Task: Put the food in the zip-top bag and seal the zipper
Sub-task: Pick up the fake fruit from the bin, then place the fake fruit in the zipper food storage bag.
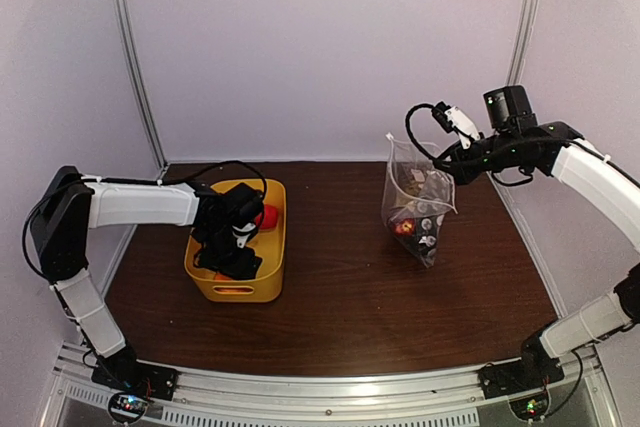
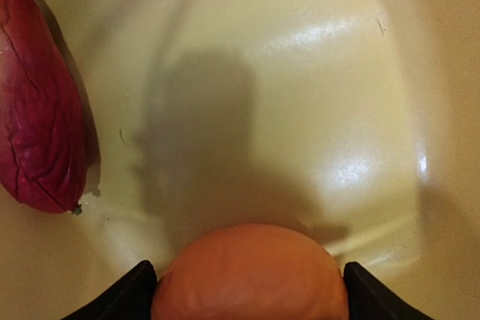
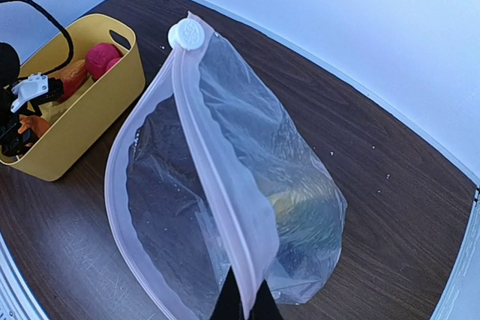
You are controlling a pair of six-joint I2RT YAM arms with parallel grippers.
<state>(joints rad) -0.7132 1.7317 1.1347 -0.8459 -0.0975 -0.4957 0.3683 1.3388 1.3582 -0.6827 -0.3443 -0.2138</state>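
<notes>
top external view: yellow basket [image 1: 241, 291] sits on the left part of the worktop [image 1: 350, 297], and the left gripper [image 1: 236, 250] is down inside it. a red toy [image 1: 267, 217] shows at the basket's far end.

left wrist view, right up close: the left gripper's two black fingers [image 2: 120, 299] stand wide apart, one on each side of an orange toy [image 2: 251, 275] on the basket floor. whether they touch it, i cannot tell. a dark red-purple toy [image 2: 37, 125] lies off to the left of that view, well apart from the orange one.

over on the right half of the worktop, toward the far edge, the zip-top bag [image 1: 415, 209] hangs tall from the right gripper [image 1: 441, 163], its bottom corner down at the worktop. some food [image 1: 405, 228] is already inside, dark and red pieces low in the bag.

right wrist view: the right gripper [image 3: 244, 301] is pinched tight on the zipper [image 3: 217, 185], the strip running up to a white round tab [image 3: 185, 34]. the bag's mouth gapes on the left of the strip, and something yellowish [image 3: 296, 211] shows through the plastic.
</notes>
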